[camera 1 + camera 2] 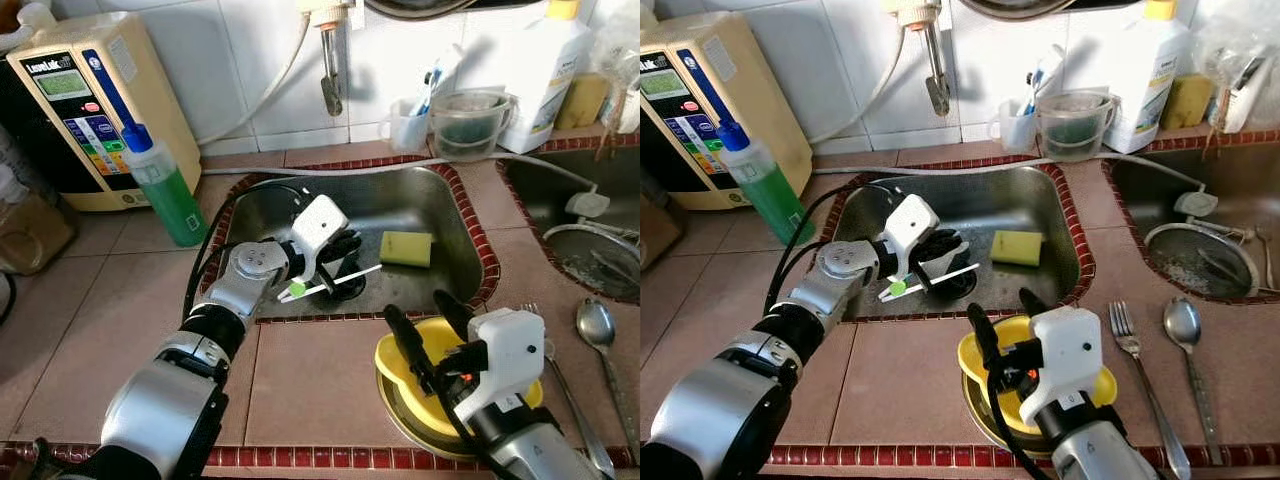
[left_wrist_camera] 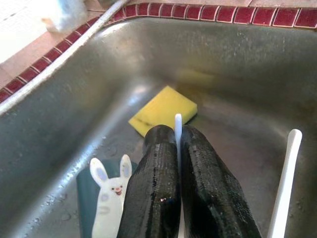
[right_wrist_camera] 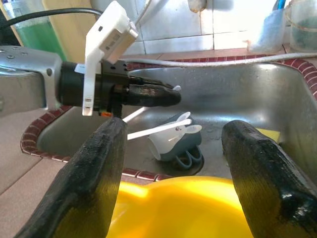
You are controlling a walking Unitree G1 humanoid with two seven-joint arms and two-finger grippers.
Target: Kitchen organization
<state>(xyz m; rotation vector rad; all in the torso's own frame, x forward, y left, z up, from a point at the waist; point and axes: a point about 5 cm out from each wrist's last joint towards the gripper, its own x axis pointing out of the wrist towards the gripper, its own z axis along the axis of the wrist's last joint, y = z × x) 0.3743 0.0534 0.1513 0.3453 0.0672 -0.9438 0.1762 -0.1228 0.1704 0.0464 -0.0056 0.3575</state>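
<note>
— So, what's on the counter around the sink (image 1: 462, 235)?

— One yellow sponge (image 1: 406, 248) lies in the sink, toward its right wall. One small cup with a rabbit face (image 3: 174, 140) lies tipped on the sink floor by the drain. One yellow bowl (image 1: 980, 362) sits on a metal plate just in front of the sink. One fork (image 1: 1137, 367) and one spoon (image 1: 1185, 335) lie side by side to the right of the bowl. One green soap bottle (image 1: 165, 185) stands to the left of the sink.

— And the two grippers?

— The left gripper (image 2: 178, 148) hangs over the sink, above the cup, its two fingers pressed almost together on a thin white stick (image 2: 178, 130). A second white stick (image 2: 286, 180) runs just beside it. The right gripper (image 3: 173, 173) is spread wide over the yellow bowl in front of the sink, both fingertips reaching past the bowl's far rim, gripping nothing.

— Is it touching the bowl?

— That can't be told.
</note>
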